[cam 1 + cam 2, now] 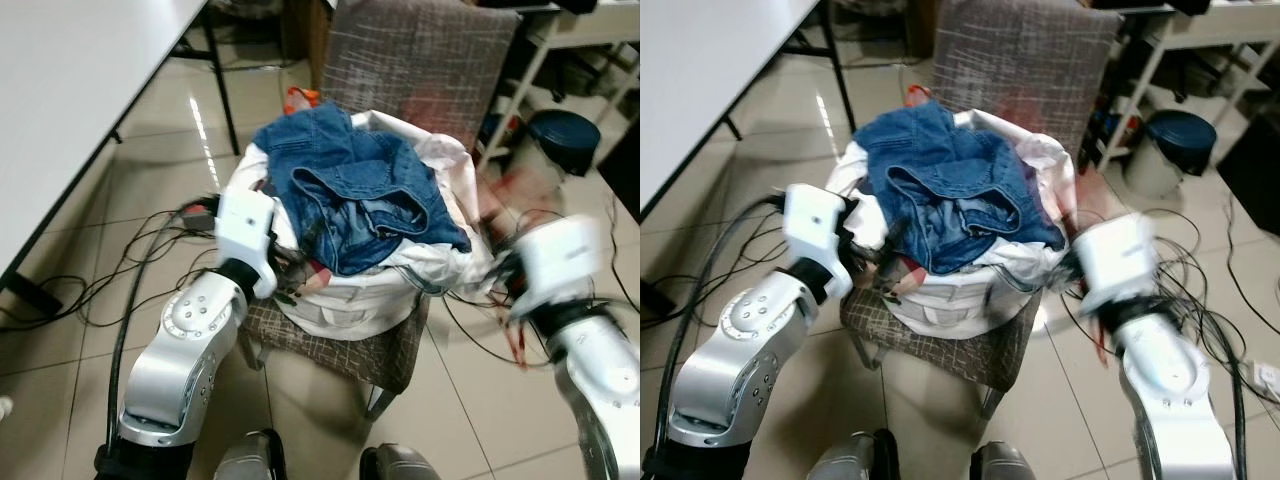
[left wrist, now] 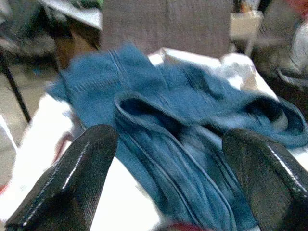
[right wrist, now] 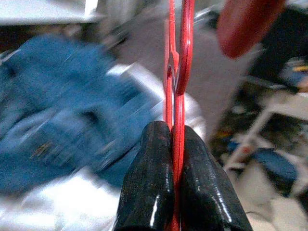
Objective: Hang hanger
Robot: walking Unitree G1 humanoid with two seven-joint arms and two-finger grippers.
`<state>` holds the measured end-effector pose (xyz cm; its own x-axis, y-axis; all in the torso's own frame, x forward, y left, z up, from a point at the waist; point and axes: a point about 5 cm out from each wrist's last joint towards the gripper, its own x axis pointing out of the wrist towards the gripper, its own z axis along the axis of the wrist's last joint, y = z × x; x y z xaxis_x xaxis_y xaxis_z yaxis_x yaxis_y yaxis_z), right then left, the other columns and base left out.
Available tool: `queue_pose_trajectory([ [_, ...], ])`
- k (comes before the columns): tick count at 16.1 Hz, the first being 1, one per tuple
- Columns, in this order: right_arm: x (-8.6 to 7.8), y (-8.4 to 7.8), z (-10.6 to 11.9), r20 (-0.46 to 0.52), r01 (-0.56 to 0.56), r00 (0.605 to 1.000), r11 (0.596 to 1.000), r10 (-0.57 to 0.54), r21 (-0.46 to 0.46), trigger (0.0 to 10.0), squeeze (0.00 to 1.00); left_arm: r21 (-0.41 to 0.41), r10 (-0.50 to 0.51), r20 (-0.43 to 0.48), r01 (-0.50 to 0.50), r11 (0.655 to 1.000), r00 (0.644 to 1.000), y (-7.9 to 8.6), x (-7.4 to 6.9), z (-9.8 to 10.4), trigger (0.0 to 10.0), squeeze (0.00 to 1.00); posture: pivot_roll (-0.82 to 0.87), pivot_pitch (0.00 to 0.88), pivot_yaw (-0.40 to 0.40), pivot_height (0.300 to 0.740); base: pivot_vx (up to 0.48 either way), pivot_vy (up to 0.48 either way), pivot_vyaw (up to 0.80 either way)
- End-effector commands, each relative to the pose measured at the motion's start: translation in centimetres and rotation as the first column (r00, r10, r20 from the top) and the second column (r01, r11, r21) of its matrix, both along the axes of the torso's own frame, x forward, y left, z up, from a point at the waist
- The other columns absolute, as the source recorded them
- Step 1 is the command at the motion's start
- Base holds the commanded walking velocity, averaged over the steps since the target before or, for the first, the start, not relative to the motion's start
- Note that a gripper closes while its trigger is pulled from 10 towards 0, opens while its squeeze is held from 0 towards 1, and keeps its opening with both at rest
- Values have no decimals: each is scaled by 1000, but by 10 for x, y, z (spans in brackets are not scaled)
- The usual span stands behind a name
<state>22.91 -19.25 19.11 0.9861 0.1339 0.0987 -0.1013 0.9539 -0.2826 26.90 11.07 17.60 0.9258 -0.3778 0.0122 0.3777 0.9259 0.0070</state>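
A red hanger [image 3: 179, 57] stands upright between the black fingers of my right gripper [image 3: 175, 127], which is shut on its thin bar. In the left eye view this gripper [image 1: 503, 272] is blurred, at the right side of a chair [image 1: 420, 60]. The chair carries a heap of clothes: blue jeans [image 1: 365, 190] on top of a white garment [image 1: 345, 300]. My left gripper [image 2: 168, 139] is open, fingers wide apart, pointing at the jeans from the heap's left side [image 1: 285, 268].
A white table [image 1: 60, 100] runs along the left. Black cables [image 1: 100, 280] lie on the tiled floor on both sides of the chair. A dark bin [image 1: 563, 135] and a white shelf frame [image 1: 545, 45] stand at the back right.
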Motion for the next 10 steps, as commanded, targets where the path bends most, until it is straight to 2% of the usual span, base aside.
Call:
queue_pose_trajectory([
  [1, -6, -5, 15, 89, 45, 995, 997, -39, -62, 10000, 0, -14, 37, 53, -36, 999, 998, 7, -4, 7, 10000, 0, -139, 115, 12, 740, 0, 0, 0],
  [4, -14, -4, 1, 4, 42, 999, 999, -42, -10, 10000, 0, 17, 36, 75, -37, 999, 997, 16, -12, 3, 10000, 0, -149, 97, 1, 740, 0, 0, 0],
  [6, -20, 6, -10, -53, -48, 997, 999, 48, 7, 10000, 0, 38, 75, 73, -78, 996, 994, 25, -16, -7, 10000, 0, -159, 89, -4, 740, 0, -441, 0],
  [10, -15, 12, -9, -55, -88, 994, 996, 89, 22, 10000, 0, 36, 84, 93, -88, 995, 992, 26, -15, -6, 10000, 0, -158, 84, -14, 740, 0, -480, 0],
])
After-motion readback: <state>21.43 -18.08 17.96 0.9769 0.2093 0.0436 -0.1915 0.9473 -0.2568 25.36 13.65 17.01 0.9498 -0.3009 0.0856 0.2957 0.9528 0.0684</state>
